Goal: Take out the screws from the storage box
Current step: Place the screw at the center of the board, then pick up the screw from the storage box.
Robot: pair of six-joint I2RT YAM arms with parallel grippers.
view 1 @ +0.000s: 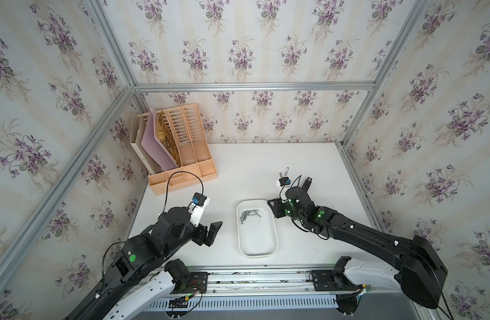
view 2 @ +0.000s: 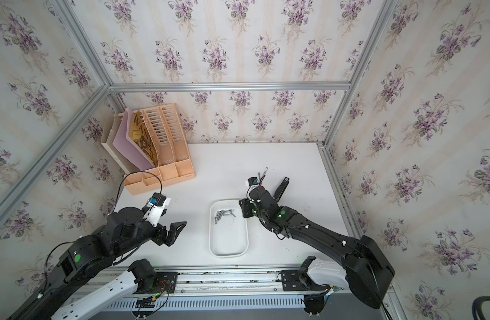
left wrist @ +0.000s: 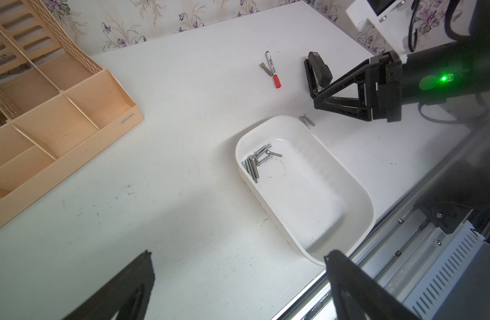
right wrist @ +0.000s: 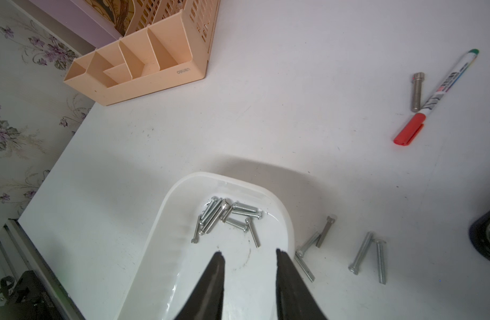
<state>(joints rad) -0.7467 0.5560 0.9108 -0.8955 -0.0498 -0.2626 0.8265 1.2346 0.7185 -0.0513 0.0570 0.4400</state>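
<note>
The white storage box (right wrist: 160,243) holds a cluster of screws (right wrist: 227,216) at its far end; loose screws (right wrist: 367,257) lie on the worktop (right wrist: 266,110) just beside its rim. The right end effector (right wrist: 249,252) hovers over the box, jaws parted, gripping nothing; the left end effector (left wrist: 239,252) gapes wide, empty.

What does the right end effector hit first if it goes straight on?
Likely the screws heaped in the storage box; the right end effector, jaws apart, points at them. Height over the box floor is unclear.
</note>
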